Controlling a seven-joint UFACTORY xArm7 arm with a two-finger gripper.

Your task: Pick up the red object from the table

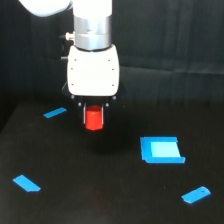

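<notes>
While the wide matte black table [115, 200] fills the bottom of my exterior view, the white-bodied xArm wrist with its silver collar [93, 60] hangs straight down over it, tool axis about vertical. Below that sits the gripper [94, 120], its two dark fingers [84, 114] pinched against the sides of the small stubby orange-red block [93, 120]. The block looks lifted clear of the surface, I think, with a faint dark patch beneath it (hard to be sure against black on black).

Smaller things now: a bright blue square tray-like piece [161, 150] off to the exterior view's right of the block, then three flat blue slivers, one far left near the back [55, 112], one at front left [26, 183], one at front right [196, 194]. All are well apart from the gripper.

My worry is the hold. Only the upper part of the block seems to be between the fingers, and the lower part hangs out below the tips. A quick rise or a jolt could let it slide or twist free and drop back onto the table. I would go up slowly and keep the wrist plumb.
</notes>
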